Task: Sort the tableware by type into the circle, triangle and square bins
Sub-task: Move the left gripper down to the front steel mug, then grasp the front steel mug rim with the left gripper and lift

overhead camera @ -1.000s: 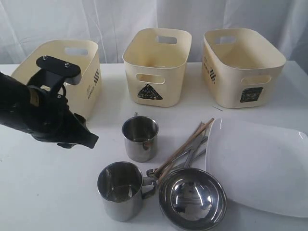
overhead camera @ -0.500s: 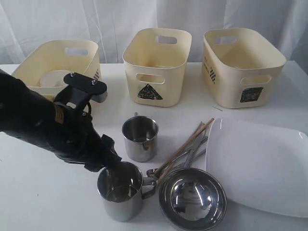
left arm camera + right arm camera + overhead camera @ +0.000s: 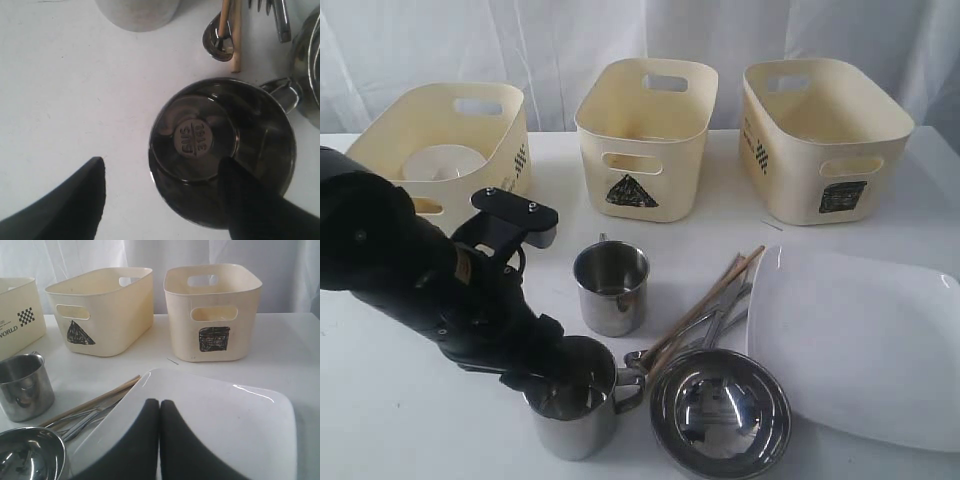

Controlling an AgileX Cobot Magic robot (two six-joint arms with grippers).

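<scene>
On the white table [image 3: 390,420], the far-left bin [image 3: 510,185] holds a small white bowl [image 3: 442,160]. Near left, the left gripper [image 3: 162,169] stands spread wide astride the rim of the near mug [image 3: 570,430]. The right gripper [image 3: 160,405], pressed shut, hovers in front of the plate [image 3: 225,415].

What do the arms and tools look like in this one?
The left arm is bulky and matte black, with a dark bracket showing bright screw heads and a small yellowish label. The left tool has black fingers tapering to blunt tips. The right tool has smooth, rounded black fingers; its arm is out of view.
</scene>
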